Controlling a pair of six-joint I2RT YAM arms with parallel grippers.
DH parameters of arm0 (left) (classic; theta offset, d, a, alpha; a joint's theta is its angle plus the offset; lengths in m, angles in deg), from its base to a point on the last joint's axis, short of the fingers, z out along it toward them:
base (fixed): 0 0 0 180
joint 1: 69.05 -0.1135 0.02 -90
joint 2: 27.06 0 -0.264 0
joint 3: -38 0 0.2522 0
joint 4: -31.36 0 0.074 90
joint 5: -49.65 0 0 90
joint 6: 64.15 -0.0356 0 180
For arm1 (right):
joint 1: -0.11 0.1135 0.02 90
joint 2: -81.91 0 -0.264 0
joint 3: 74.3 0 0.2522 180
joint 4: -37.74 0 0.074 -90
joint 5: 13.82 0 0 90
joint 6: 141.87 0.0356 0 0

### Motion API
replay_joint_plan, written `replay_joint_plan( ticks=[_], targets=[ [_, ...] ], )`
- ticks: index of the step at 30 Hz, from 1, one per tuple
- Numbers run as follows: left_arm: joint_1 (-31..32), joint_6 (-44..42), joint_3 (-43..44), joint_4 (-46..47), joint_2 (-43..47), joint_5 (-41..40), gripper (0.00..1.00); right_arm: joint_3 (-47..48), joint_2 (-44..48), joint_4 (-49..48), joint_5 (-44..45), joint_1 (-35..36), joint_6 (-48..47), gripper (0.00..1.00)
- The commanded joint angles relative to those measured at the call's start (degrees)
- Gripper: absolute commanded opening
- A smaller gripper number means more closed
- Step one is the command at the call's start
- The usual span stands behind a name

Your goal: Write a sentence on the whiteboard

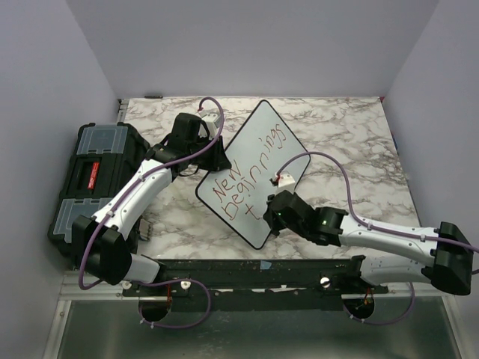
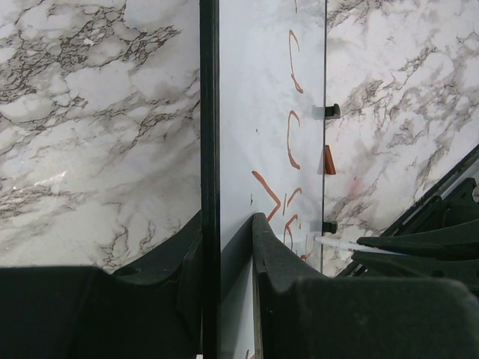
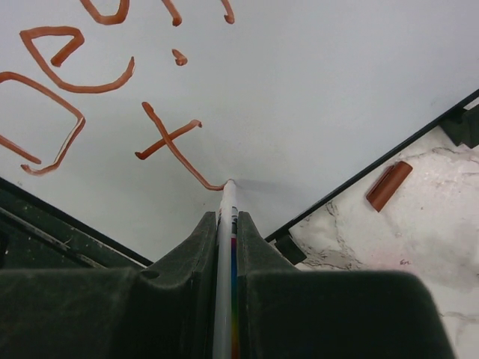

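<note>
The whiteboard (image 1: pixel 258 149) is held tilted over the marble table (image 1: pixel 359 142), turned diagonally between the 2 arms. The sentence (image 1: pixel 251 176) runs in red over 3 lines: "New", "Beginnings", and a lone "t" near the board's lower corner.

The left gripper (image 2: pixel 224 232) is clamped narrowly on the board's upper-left edge, 1 finger on each side of the black frame. The right gripper (image 3: pixel 227 217) is closed on a white marker (image 3: pixel 224 284), which sticks out between its fingers. The marker's tip touches the board at the bottom curl of the "t".

A red cap (image 3: pixel 388 185) lies on the table just beside the board's right edge. A black toolbox (image 1: pixel 93 176) sits at the table's left side, apart from the board.
</note>
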Motion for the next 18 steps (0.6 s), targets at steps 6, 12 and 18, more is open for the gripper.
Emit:
replay_joint_plan(
  ticks=[6,12,18],
  targets=[
    [2.2,-8.8,-2.9,-6.1,-0.6,-7.1,0.0,7.5,-5.2,3.4,9.1,0.1,-2.2,0.01],
    [2.2,-8.8,-2.8,-6.0,-0.7,-6.9,0.0,10.1,-1.8,6.1,16.5,0.1,-1.7,0.01],
    [2.2,-8.8,-2.6,-6.0,-0.6,-6.7,0.0,8.5,1.0,1.6,14.7,-1.3,-3.6,0.01]
  ],
)
